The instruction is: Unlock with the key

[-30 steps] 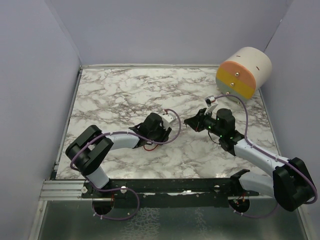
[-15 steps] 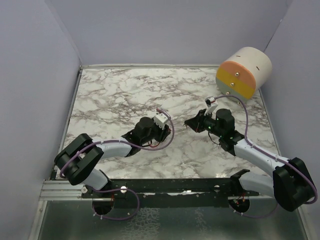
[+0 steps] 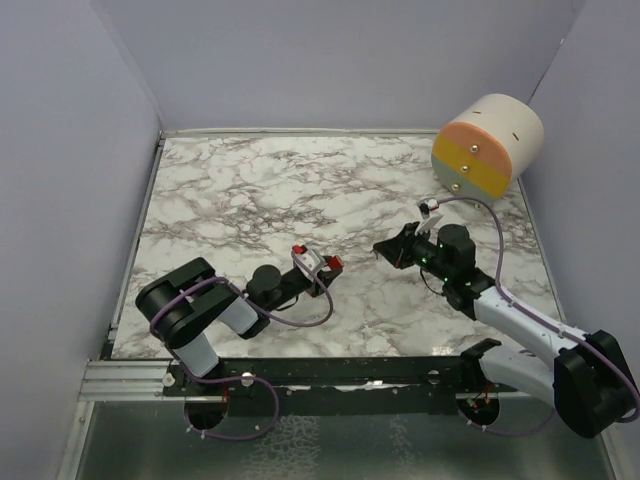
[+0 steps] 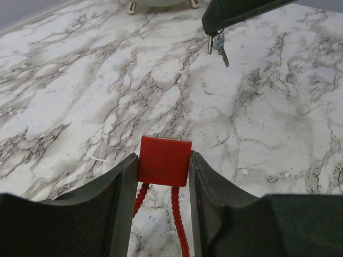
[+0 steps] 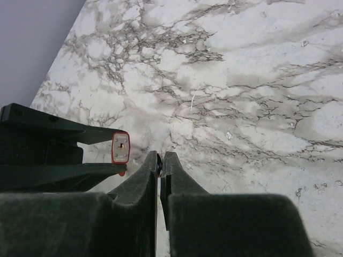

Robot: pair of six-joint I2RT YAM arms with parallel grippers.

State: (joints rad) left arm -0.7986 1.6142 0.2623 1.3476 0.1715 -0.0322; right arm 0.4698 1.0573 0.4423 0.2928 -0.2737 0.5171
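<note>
Red padlock [image 4: 163,161] sits clamped by its two flat sides in the left pincer [image 4: 163,159], jaws part-way closed on the body, and its red cable shackle [image 4: 178,222] trails down towards the wrist. Right pincer [image 5: 161,155] is fully closed. The key [image 4: 217,47] hangs from its tip, blade down, with what looks like a second key or ring beside it. Key and padlock are well apart, both over the marbled tabletop [image 3: 250,190]. Risk 1: the key seems held by its ring or head, not along the blade (cannot tell which), so it may swing on approach and strike the lock face instead of entering. Risk 2: the blade hangs downward while the keyhole [image 5: 121,145] faces sideways, so the wrist must turn before insertion or the tip will skate off. Risk 3: a side push from the key could rotate the padlock in a two-sided hold. View notes: the right wrist alone shows the keyhole face, turned towards the right pincer, but no key. The left wrist alone shows the dangling key and shackle, but no keyhole. The top view gives the gap between the left pincer [image 3: 318,265] and right pincer [image 3: 392,245], and a striped drum [image 3: 487,145] in the far right corner.
</note>
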